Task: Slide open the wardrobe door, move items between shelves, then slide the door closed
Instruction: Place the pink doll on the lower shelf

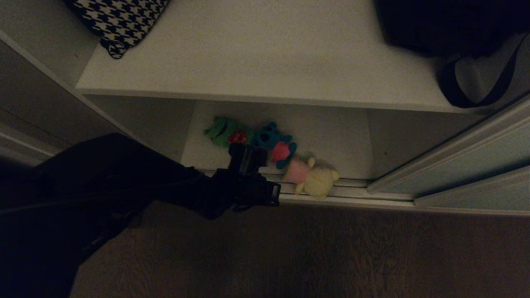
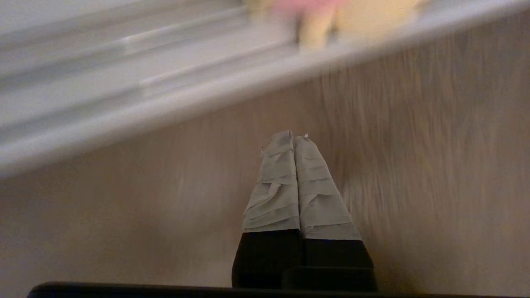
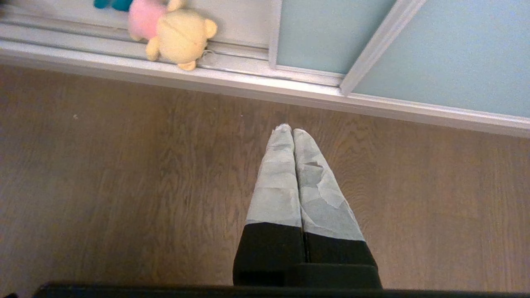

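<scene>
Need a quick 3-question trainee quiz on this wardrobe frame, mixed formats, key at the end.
1. True or false: the sliding wardrobe door is fully shut.
2. Which toy lies partly on the floor track? A) green toy B) blue toy C) cream-yellow toy
3. Fill in: the left gripper has its jaws ____.

Key: 1 false, the toys show through the opening; 2 C; 3 shut.

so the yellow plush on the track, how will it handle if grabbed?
Yellow plush looks soft and stuffed: probably squashes under the fingers, light. It lies half across the floor track, so a push may snag rather than slide. Rounded, yet unlikely to roll.
</scene>
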